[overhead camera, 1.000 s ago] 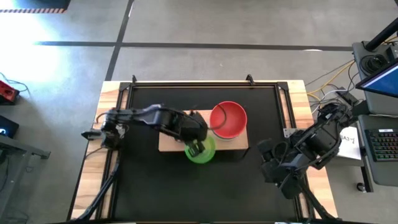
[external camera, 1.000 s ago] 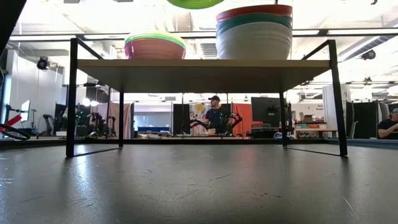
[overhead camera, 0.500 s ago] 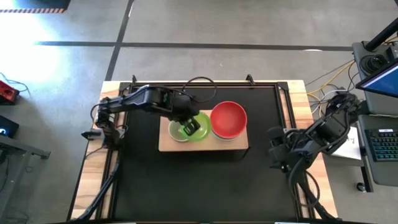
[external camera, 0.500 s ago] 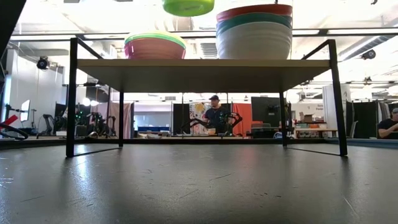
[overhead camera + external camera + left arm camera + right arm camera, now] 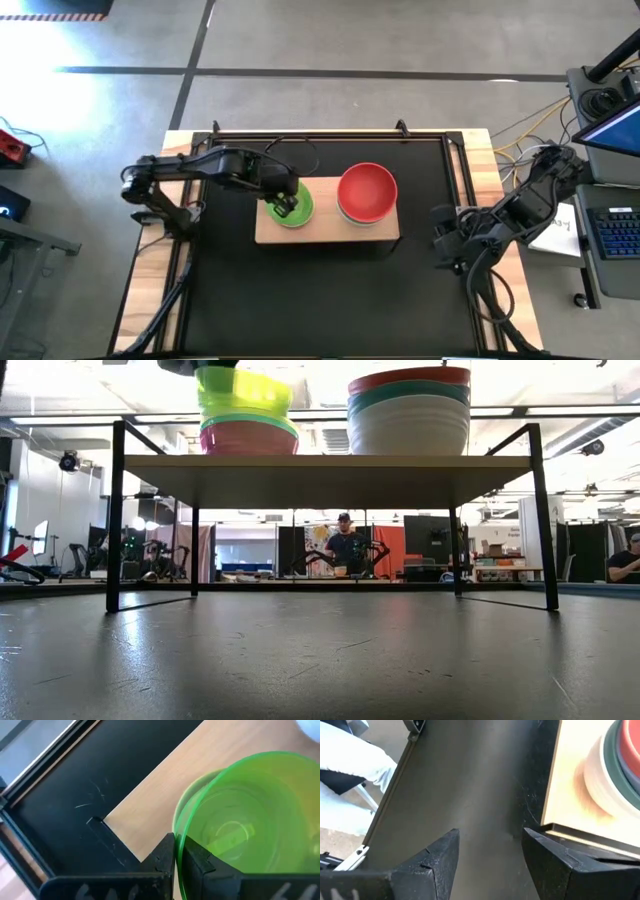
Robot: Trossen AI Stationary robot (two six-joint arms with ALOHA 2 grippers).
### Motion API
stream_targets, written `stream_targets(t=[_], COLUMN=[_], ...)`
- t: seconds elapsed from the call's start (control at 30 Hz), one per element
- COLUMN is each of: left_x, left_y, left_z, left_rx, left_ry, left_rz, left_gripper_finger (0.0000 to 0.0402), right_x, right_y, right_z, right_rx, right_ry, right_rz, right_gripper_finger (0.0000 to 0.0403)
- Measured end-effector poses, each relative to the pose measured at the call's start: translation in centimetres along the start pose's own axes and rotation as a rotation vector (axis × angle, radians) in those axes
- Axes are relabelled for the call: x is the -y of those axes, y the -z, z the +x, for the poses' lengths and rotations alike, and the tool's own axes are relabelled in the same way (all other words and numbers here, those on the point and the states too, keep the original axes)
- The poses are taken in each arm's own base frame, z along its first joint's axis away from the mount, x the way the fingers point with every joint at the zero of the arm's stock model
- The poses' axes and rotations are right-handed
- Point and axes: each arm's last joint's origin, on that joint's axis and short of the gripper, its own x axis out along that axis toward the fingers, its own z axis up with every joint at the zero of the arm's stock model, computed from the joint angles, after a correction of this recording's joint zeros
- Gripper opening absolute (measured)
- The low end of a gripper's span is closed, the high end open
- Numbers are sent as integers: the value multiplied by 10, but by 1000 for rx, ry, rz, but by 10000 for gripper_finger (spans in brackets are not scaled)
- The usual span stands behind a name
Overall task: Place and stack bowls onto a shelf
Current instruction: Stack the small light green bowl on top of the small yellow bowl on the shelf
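- My left gripper (image 5: 286, 204) is over the left half of the shelf (image 5: 325, 230), clamped on the rim of the bright green bowl (image 5: 291, 204).
- In my left wrist view the two fingers (image 5: 162, 857) pinch that rim between them, one inside the bowl (image 5: 245, 815), one outside.
- The green bowl sits tilted above the small stack (image 5: 249, 434) at the shelf's left; from table height its lower edge overlaps the top of that stack, but I cannot tell whether it touches.
- That small stack shows a yellow-green rim over a magenta bowl; anything beneath is hidden from me.
- Through the wrist camera a paler green rim (image 5: 192, 792) peeks out just behind and below my bowl, with bare pale wood (image 5: 165, 790) beside it.
- On the shelf's right half stands the big stack (image 5: 409, 408): red on top, teal under it, white at the base.
- From above only the red bowl (image 5: 367, 190) shows, with a white edge peeking out below it.
- The shelf is a pale board on black legs (image 5: 116, 515), raised above the black mat (image 5: 320, 290).
- My right gripper (image 5: 447, 243) waits low at the table's right edge, well apart from the shelf, fingers (image 5: 432, 857) spread wide with nothing between them.
- Its wrist camera looks along the mat to the shelf corner and the big stack (image 5: 615, 767).
- Far off behind the table, people (image 5: 345, 545) are in the room.
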Motion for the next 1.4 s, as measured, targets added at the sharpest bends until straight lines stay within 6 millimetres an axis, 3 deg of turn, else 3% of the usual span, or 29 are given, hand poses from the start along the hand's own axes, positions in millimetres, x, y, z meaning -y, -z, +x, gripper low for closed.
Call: stream_targets(t=[0.37,1.17,1.4], left_x=[-20,-10,-11], left_y=[15,18,18], left_z=[10,27,29], left_rx=[96,87,102], left_ry=[59,151,124], left_rz=[-56,-31,-27], left_gripper_finger=[0,1,40], right_x=[-1,3,3], right_y=[2,24,25], right_z=[10,25,26], right_rx=[12,12,10], right_ry=[-5,-5,-4], right_rz=[-30,-55,-67], right_gripper_finger=[203,203,203])
